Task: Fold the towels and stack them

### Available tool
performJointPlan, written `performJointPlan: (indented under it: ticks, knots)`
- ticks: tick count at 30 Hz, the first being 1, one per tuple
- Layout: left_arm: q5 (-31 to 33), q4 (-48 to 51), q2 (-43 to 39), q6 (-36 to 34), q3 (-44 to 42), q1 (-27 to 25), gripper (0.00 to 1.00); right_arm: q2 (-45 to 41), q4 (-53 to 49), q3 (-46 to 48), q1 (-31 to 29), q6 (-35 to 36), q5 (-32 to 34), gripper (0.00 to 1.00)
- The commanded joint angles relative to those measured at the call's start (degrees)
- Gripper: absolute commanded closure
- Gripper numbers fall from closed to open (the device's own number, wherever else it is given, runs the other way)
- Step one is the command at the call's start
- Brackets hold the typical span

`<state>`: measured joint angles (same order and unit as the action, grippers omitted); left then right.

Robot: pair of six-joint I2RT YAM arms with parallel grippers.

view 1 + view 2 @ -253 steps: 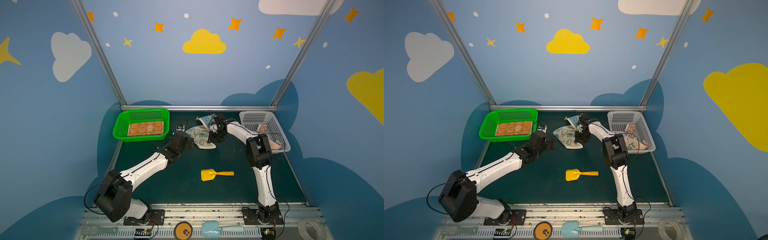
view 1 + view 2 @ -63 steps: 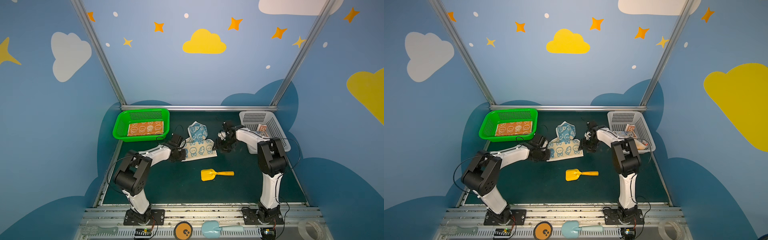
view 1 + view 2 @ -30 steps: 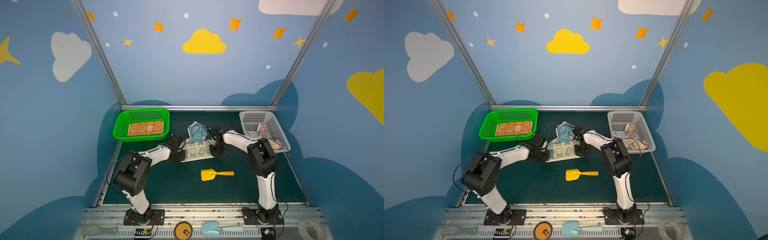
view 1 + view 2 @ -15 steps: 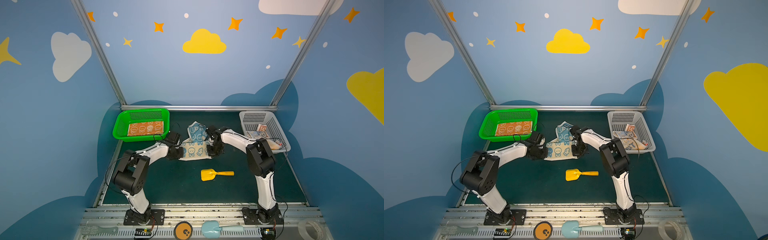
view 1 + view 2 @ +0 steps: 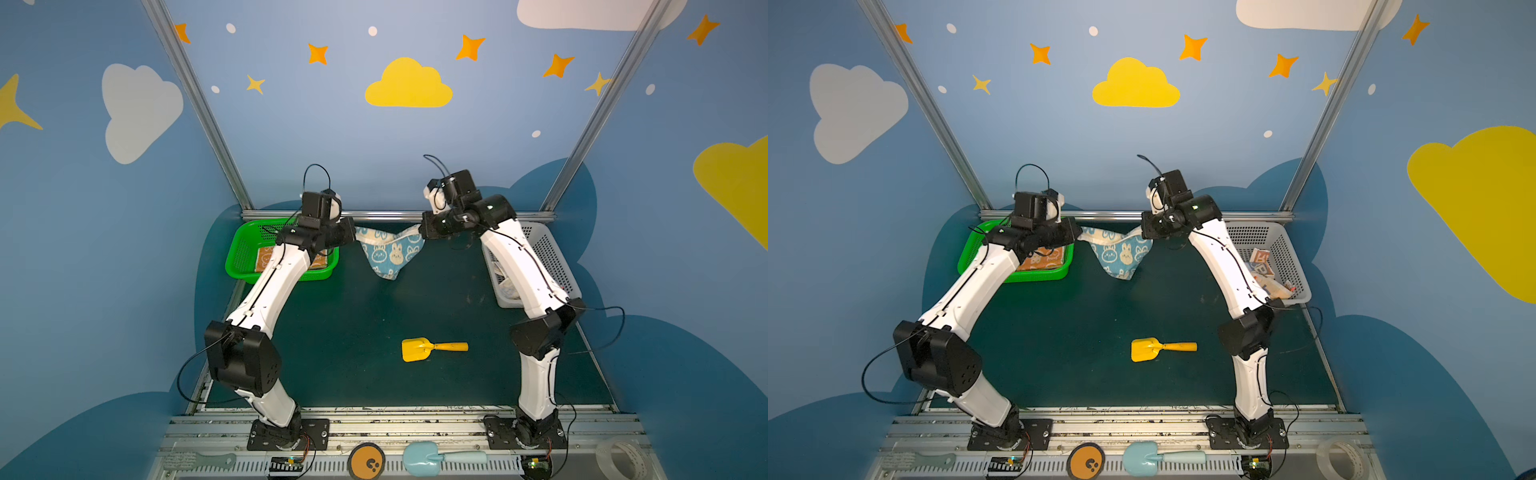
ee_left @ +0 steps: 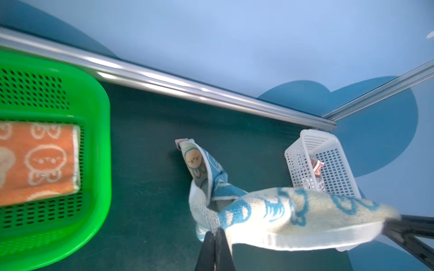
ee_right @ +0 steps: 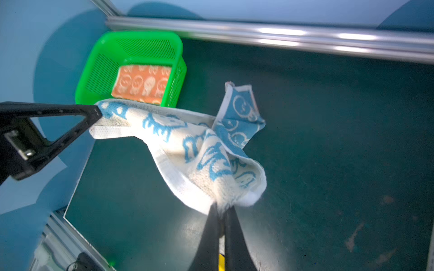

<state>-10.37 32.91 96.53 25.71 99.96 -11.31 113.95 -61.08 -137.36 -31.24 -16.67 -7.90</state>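
cream-blue bunny-print towel (image 5: 390, 254), orange white-faced towel (image 7: 141, 83), green basket (image 7: 131, 37), yellow scoop (image 5: 415, 350)

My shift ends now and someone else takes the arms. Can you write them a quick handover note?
Grippers: left gripper shut on one corner of the blue-face towel, right gripper shut on another; it hangs sagging between them.
Towels: orange towel lies folded in the green basket; letter towel in the white basket, apparently unfolded.
Done: orange towel.
Left: fold the blue-face towel, stack it on the orange one, then the letter towel.
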Motion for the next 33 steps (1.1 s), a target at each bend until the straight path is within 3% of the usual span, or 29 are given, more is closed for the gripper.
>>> performJointPlan:
  ticks: [1,4,7,15,28,33]
  knots:
    - [-1.81,7.56,2.5,-1.93,8.27,1.91,0.97,-2.48,3.14,-3.2,1.37,0.51,0.0,1.0]
    - [-2.58,12.43,4.22,-3.27,17.12,3.13,0.97,-1.62,0.72,-10.55,2.94,0.82,-2.11,1.0]
    - [-1.78,16.13,4.08,-4.99,23.35,3.31,0.97,-3.87,1.09,-11.72,3.28,2.15,-2.03,1.0]
    - [-2.21,18.22,-1.41,-5.78,27.2,3.31,0.97,-12.11,3.29,-7.48,3.45,3.78,-2.94,1.0]
    - [-4.34,12.78,-17.74,-0.57,21.2,3.21,0.97,-30.11,14.29,8.24,2.98,4.29,-5.79,1.0]
    - [-3.61,10.95,-18.22,0.92,17.12,3.22,0.97,-29.02,13.04,8.83,3.68,4.08,-2.74,1.0]
